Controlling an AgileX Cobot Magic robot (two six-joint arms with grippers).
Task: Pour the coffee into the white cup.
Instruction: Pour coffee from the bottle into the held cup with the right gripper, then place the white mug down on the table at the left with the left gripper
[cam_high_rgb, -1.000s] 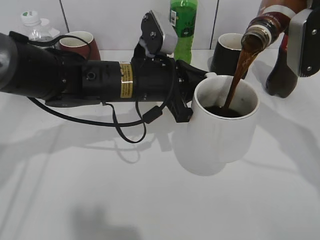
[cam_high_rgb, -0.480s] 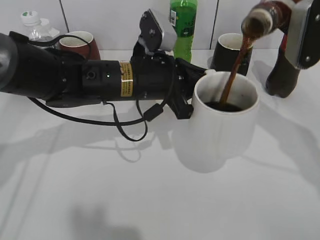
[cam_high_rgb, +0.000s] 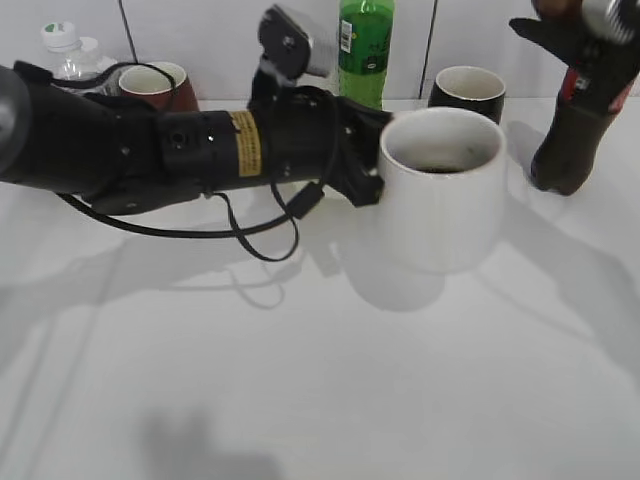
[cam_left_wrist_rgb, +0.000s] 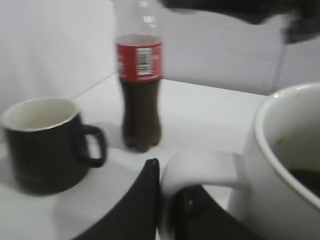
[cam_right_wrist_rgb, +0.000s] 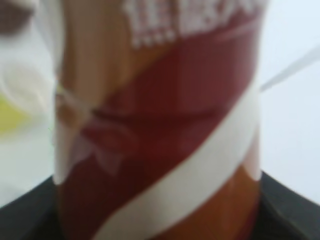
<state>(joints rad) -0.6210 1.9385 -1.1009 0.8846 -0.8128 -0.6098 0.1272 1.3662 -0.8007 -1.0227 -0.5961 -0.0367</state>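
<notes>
Nearest, the white cup (cam_high_rgb: 440, 190) is held above the desk (cam_high_rgb: 300, 380), dark coffee (cam_high_rgb: 436, 169) low inside it; the left claw (cam_high_rgb: 362, 165) is closed on its handle (cam_left_wrist_rgb: 200, 167). Farther back, the right claw (cam_high_rgb: 590, 35) grips a red-and-white labelled coffee bottle (cam_right_wrist_rgb: 160, 120) at the top right. Behind stand a cola bottle (cam_high_rgb: 570, 140), black mug (cam_high_rgb: 466, 90) and green bottle (cam_high_rgb: 365, 50)

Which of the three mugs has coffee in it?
The white cup held by the left hand; the black mug and red mug stand behind, contents not visible.
</notes>
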